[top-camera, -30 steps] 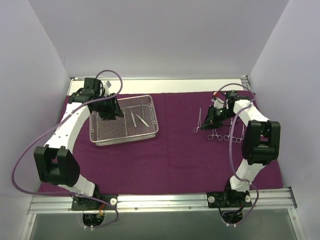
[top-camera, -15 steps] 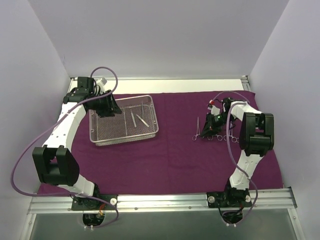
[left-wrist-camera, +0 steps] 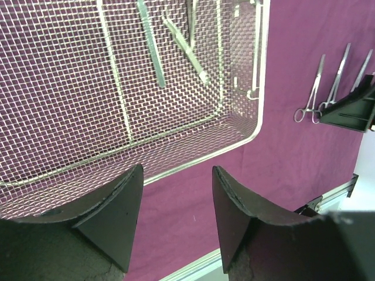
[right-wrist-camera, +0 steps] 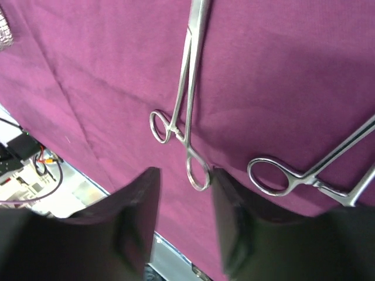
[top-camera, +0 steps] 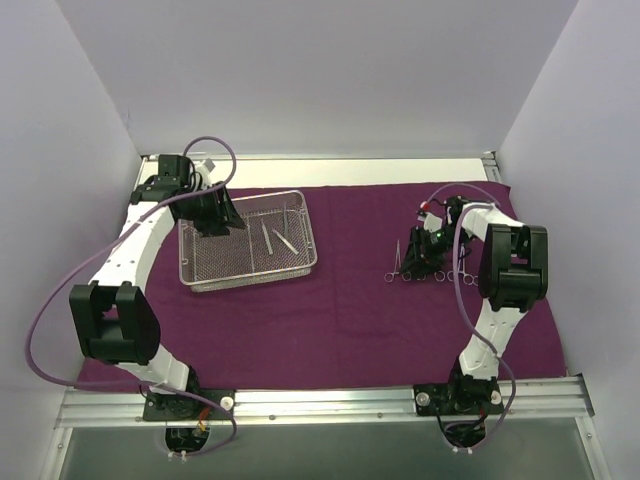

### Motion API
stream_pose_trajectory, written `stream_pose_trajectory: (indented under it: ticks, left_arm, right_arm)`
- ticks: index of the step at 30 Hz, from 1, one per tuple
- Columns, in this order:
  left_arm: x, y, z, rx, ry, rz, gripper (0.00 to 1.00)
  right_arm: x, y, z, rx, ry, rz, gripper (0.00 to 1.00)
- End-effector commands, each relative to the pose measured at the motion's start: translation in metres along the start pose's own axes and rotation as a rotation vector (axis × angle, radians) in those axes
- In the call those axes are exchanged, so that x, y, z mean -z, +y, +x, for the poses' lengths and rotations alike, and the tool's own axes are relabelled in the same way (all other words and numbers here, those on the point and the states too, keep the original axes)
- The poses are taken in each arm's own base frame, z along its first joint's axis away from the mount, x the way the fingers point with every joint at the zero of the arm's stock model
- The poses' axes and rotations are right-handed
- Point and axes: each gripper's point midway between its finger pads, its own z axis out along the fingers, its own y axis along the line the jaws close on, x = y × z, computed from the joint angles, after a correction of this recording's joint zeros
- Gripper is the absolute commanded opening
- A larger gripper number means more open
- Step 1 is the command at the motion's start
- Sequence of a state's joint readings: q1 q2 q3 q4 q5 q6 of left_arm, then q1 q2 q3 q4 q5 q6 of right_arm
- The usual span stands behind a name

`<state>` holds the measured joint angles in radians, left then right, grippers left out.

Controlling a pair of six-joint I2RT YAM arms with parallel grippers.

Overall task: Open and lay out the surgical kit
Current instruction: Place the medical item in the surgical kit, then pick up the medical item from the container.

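Note:
The dark purple cloth lies spread flat over the table. On its left stands the silver wire-mesh tray, with three slim instruments lying in it. My left gripper hangs open and empty over the tray's left end. On the right, several scissor-handled forceps lie side by side on the cloth. My right gripper is low over them, open. One forceps lies flat on the cloth, with a finger ring between the fingertips and a second forceps ring just beside them.
White walls close in the left, back and right. A metal rail carrying both arm bases runs along the near edge. A purple cable loops off the left arm. The right arm's elbow stands just right of the laid-out forceps.
My right gripper came down to the cloth with a forceps and its fingers have parted, leaving the forceps lying flat. The left gripper drew back slightly toward the tray's left end.

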<state>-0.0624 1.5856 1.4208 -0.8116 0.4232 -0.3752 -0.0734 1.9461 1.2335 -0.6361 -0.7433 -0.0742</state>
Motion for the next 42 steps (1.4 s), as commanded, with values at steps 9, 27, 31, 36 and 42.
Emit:
stream_pose_trajectory:
  ticks: [9, 27, 31, 36, 42]
  left_arm:
    - [-0.022, 0.008, -0.006, -0.002, 0.014, -0.083, 0.59]
    - [0.016, 0.025, -0.016, 0.048, -0.092, -0.363, 0.57]
    - [0.03, 0.041, -0.015, 0.077, -0.137, -0.388, 0.58]
    - [0.042, 0.051, -0.017, 0.077, -0.156, -0.396, 0.58]
    - [0.045, 0.049, -0.004, 0.086, -0.157, -0.354, 0.58]
  right_arm:
    - [0.043, -0.008, -0.037, -0.018, -0.145, 0.207, 0.53]
    - [-0.018, 0.285, -0.158, 0.653, -0.6, 0.351, 0.5]
    - [-0.075, 0.303, -0.147, 0.717, -0.532, 0.33, 0.49]
    - [-0.111, 0.292, -0.16, 0.649, -0.546, 0.398, 0.49]
    - [-0.14, 0.299, -0.174, 0.593, -0.64, 0.4, 0.4]
